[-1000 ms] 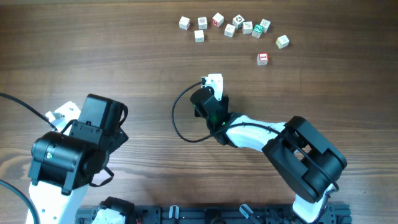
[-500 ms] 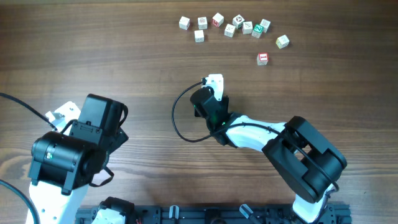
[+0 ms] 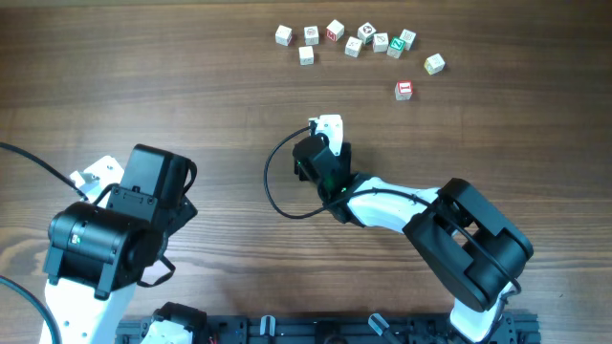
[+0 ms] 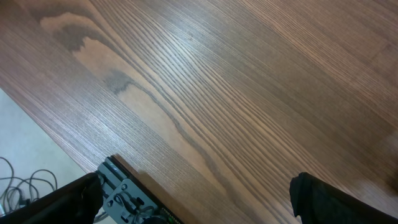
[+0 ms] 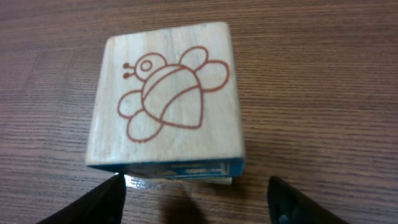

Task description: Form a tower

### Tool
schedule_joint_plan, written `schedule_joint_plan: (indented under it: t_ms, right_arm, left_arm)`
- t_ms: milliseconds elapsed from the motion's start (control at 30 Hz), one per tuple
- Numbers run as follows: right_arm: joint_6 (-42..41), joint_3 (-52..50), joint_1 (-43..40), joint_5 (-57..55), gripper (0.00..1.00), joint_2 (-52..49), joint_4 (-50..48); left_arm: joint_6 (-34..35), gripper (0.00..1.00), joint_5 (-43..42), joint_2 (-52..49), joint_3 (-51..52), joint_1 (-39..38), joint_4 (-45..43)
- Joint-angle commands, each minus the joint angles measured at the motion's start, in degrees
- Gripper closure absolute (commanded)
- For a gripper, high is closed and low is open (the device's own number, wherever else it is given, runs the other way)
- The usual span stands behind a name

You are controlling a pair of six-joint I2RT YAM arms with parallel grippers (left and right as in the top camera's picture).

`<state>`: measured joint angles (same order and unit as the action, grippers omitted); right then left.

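Observation:
The tower (image 5: 165, 99) fills the right wrist view: a pale wooden cube with a red-brown bee outline on top and a blue printed side, resting on another cube whose edge (image 5: 186, 179) peeks out below. My right gripper (image 5: 196, 188) stands open, its dark fingertips (image 5: 106, 196) apart on either side, just in front of the stack and not touching it. In the overhead view the stack is hidden under the right wrist (image 3: 323, 153). My left gripper (image 4: 196, 190) is open over bare wood, holding nothing.
Several loose cubes (image 3: 354, 40) lie in a row at the far edge, with a red-faced one (image 3: 404, 90) and another (image 3: 434, 64) nearer. The left arm (image 3: 124, 220) sits at the near left by the table edge (image 4: 118, 180), with cables (image 4: 25, 186) below it.
The right gripper's fingers look slightly wider apart in the overhead view. Both arms and the loose cubes stay where they were.

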<state>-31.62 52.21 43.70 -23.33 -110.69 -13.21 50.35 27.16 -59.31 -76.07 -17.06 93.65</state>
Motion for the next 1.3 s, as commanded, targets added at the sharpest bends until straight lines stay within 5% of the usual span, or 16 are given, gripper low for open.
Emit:
schedule_joint_plan:
  t_ms: [0,267,500,700,1100,1267]
  right_arm:
    - [0.52,0.90,-0.15,0.37,0.24,3.17,1.68]
    - [0.31,0.90,2.08,2.45,0.01,16.61,5.90]
    - [4.61,2.05,1.68,2.14,0.00,17.16,11.06]
    - [4.52,27.15,-4.74,7.65,0.00,16.63,41.31]
    - [6.08,62.58,-10.08,20.72,0.01,-12.07,74.27]
    - [5.95,63.93,-9.97,22.84,0.01,-17.40,76.22]
  left_arm:
    - [1.11,0.00,0.11,0.22,0.00,0.31,0.04]
    - [1.11,0.00,0.11,0.22,0.00,0.31,0.04]
    - [1.11,0.00,0.11,0.22,0.00,0.31,0.02]
    - [1.11,0.00,0.11,0.22,0.00,0.31,0.04]
    - [1.11,0.00,0.11,0.22,0.00,0.31,0.04]
    - [1.11,0.00,0.11,0.22,0.00,0.31,0.04]
